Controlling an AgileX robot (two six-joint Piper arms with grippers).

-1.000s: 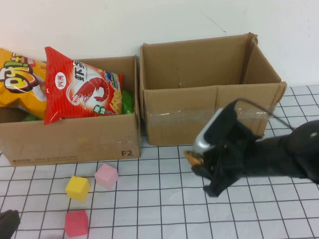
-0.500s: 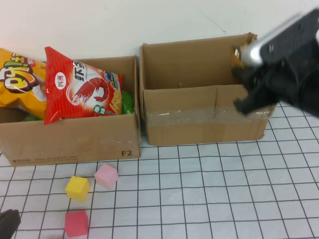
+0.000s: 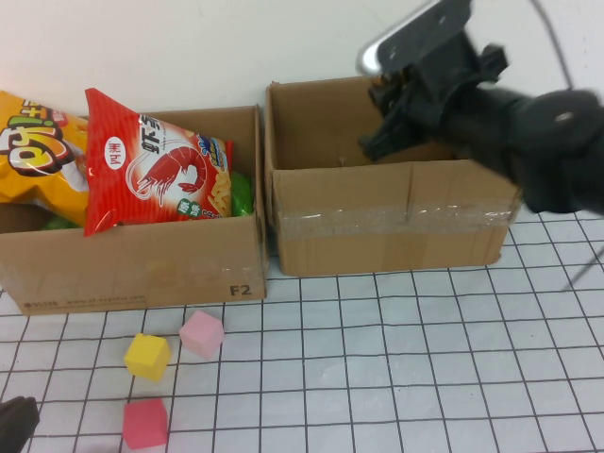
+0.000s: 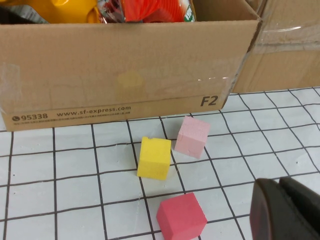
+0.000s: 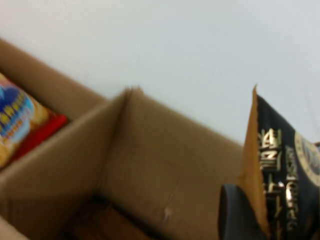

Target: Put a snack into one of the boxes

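Note:
My right gripper [image 3: 385,106] hangs over the open right cardboard box [image 3: 396,226], above its back half. In the right wrist view it [image 5: 265,220] is shut on a black snack bag with gold print [image 5: 285,170], held upright above the box's brown inside [image 5: 150,165]. In the high view the bag is almost hidden behind the gripper. The left cardboard box [image 3: 142,264] holds a red shrimp snack bag [image 3: 156,170] and a yellow snack bag [image 3: 33,151]. My left gripper [image 3: 14,422] is held in the air at the near left corner, shut and empty [image 4: 287,210].
A yellow cube [image 3: 147,356], a pink cube [image 3: 201,333] and a red cube [image 3: 144,423] lie on the gridded table in front of the left box. They also show in the left wrist view: yellow [image 4: 154,158], pink [image 4: 192,136], red [image 4: 181,217].
My right arm has risen from above the table in front of the right box, then swung left over the box with the snack bag. The left arm has not moved.

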